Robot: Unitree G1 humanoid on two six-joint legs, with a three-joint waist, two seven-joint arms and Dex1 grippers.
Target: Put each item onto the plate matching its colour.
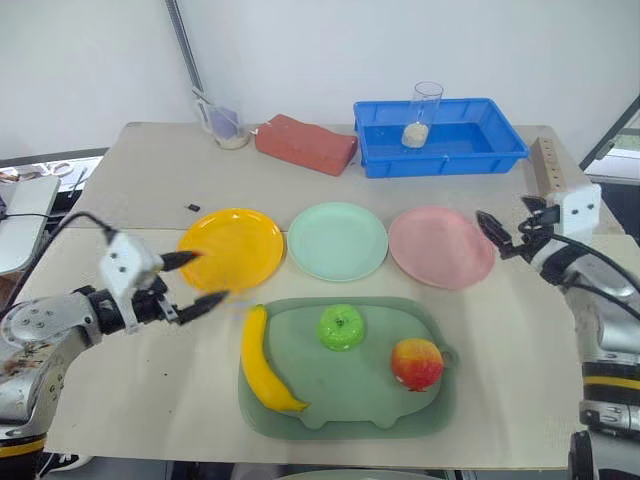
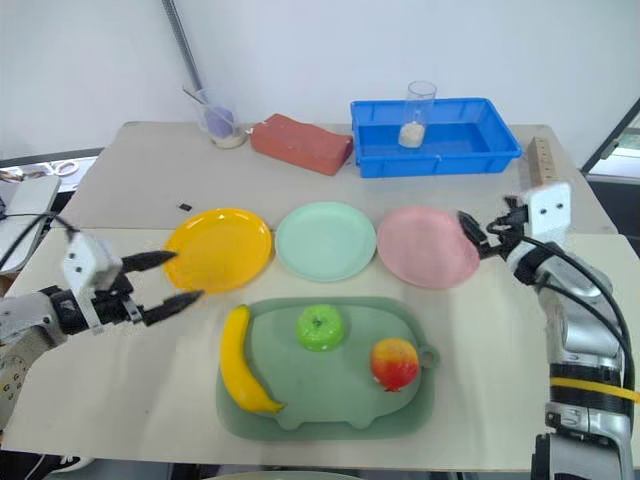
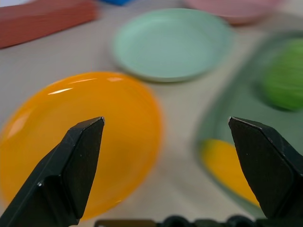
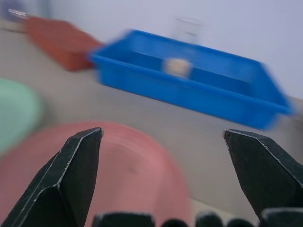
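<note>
On the dull-green pig tray [image 1: 345,390] lie a yellow banana [image 1: 265,365], a green apple [image 1: 341,327] and a red-and-yellow peach [image 1: 417,363]. Behind the tray, three empty plates stand in a row: yellow [image 1: 232,247], mint green [image 1: 337,240] and pink [image 1: 440,246]. My left gripper [image 1: 205,278] hovers open at the yellow plate's near edge, just left of the banana's upper end. At the pink plate's right rim, my right gripper [image 1: 497,238] is open and empty. The left wrist view looks over the yellow plate [image 3: 71,142] toward the banana [image 3: 227,170].
A blue bin [image 1: 440,160] holding a clear cup [image 1: 422,112] stands at the back right. A red brick [image 1: 305,143] and a cup with a spoon [image 1: 225,125] are at the back, and a wooden block [image 1: 545,165] is near the right edge.
</note>
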